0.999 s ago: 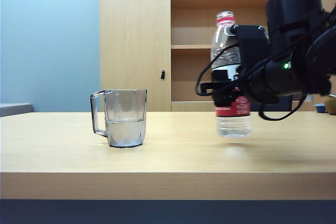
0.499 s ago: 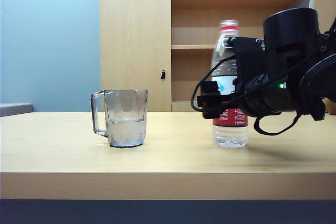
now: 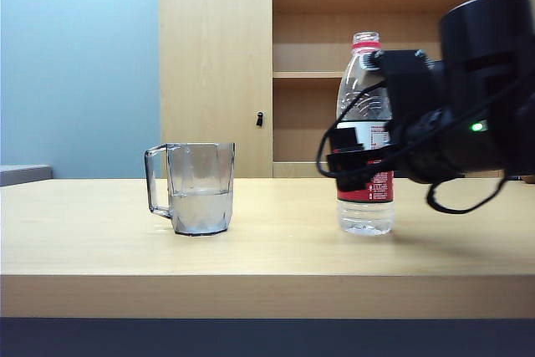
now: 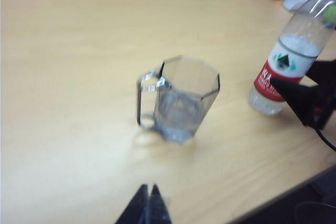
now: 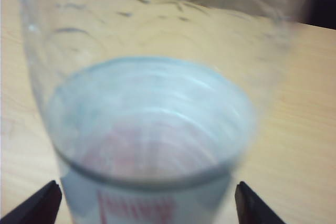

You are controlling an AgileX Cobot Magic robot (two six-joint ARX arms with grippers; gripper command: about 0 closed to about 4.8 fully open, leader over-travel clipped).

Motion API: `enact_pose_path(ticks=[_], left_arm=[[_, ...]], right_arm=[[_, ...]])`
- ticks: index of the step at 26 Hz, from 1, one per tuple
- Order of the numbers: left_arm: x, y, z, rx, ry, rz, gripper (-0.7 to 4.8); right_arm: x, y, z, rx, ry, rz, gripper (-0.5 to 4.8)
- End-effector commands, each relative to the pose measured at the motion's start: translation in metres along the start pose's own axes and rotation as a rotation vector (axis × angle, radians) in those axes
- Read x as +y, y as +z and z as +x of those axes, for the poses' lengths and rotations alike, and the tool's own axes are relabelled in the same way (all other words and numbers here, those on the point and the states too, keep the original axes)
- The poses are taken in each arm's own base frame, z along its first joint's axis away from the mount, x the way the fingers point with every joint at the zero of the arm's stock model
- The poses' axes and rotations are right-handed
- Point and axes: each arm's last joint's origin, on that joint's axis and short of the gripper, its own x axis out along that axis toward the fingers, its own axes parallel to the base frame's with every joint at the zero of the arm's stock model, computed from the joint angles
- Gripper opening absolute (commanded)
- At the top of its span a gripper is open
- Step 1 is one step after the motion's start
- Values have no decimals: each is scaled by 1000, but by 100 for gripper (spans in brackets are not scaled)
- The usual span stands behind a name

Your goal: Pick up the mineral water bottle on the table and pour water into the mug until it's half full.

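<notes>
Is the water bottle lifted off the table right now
No, the mineral water bottle stands upright with its base on the table, and the right gripper sits open on either side of it.

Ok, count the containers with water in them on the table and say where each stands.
2. The mug stands left of centre on the table, roughly half full. The mineral water bottle stands upright to its right, between the open right gripper fingers. None looks hidden.
</notes>
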Motion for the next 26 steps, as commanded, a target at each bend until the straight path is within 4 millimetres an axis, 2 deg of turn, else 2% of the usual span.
enact_pose_path(ticks=[1,4,7,12,13,16,18,19,26], left_arm=[[-1,10,-1,-85,-24,92,-5],[-2,12,-1,-108,-23,124,-5],[-3,13,-3,-121,-23,133,-1],[-6,15,-8,-153,-19,144,14],[-6,15,-10,-160,-19,147,30],[-9,16,-14,-182,-20,142,30],[-10,16,-16,-195,-20,150,30],[-12,15,-19,-205,-20,154,30],[-17,11,-34,-236,64,153,30]], right_arm=[[-3,3,-14,-14,-13,-11,479],[-7,1,-29,-4,-15,-13,479],[-12,1,-53,-6,-14,-12,479],[-20,9,-83,-65,-23,3,475],[-22,11,-89,-86,-24,7,412],[-25,19,-103,-145,-29,22,199],[-27,24,-108,-174,-33,29,79],[-28,29,-111,-194,-21,33,-4],[-28,44,-122,-274,58,118,-5]])
